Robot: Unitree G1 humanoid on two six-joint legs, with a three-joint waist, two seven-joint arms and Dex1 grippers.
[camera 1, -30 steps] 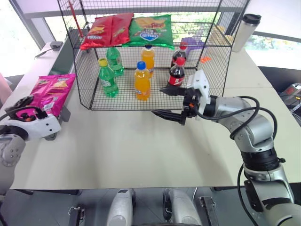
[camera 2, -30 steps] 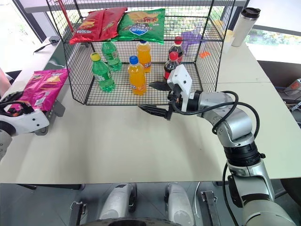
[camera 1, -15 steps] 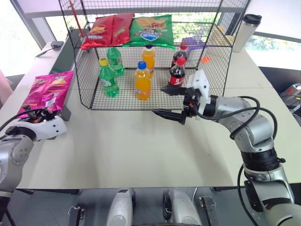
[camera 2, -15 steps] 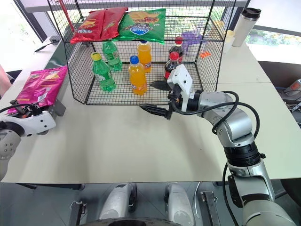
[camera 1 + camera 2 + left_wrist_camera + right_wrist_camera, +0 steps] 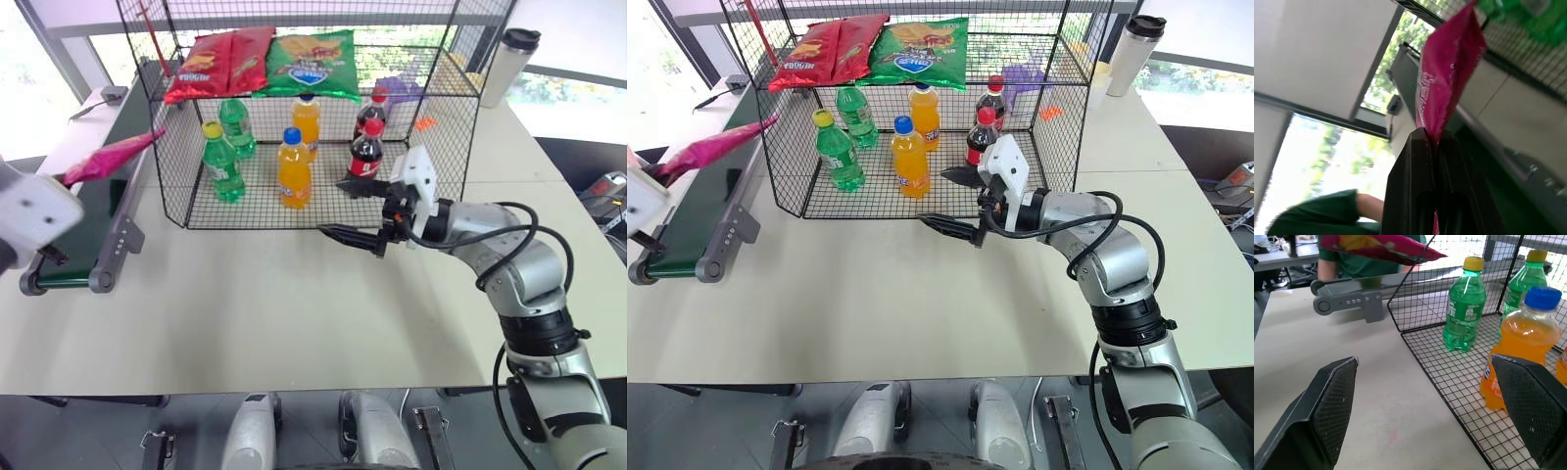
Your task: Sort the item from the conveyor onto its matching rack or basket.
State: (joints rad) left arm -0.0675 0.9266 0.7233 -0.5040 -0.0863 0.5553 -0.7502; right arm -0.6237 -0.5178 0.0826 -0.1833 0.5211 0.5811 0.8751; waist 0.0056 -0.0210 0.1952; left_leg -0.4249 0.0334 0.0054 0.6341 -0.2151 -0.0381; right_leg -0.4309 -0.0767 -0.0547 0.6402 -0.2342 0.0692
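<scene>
The item, a magenta-pink chip bag (image 5: 116, 155), hangs edge-on above the conveyor (image 5: 86, 227), a dark-green belt in a grey frame along the table's left side. My left gripper (image 5: 1432, 139) is shut on the bag's near end at the far left. The bag's free tip points at the rack's left corner. The rack (image 5: 443, 116) is a black wire cage at the back middle. My right gripper (image 5: 355, 210) hovers open in front of the rack's lower tier, nothing between its fingers (image 5: 1327, 406). The right wrist view has the bag (image 5: 1376, 245) above the belt's roller end (image 5: 1347, 297).
Red chip bags (image 5: 220, 59) and a green chip bag (image 5: 315, 61) lie on the rack's upper mesh. Green, orange and cola bottles (image 5: 292, 168) stand in the lower tier. A white tumbler (image 5: 511, 67) stands back right. A person's green sleeve (image 5: 1327, 215) is beyond the conveyor.
My left gripper has shut on the pink bag and lifted it off the belt, rolling so the bag now stands edge-on. The right arm has not moved.
</scene>
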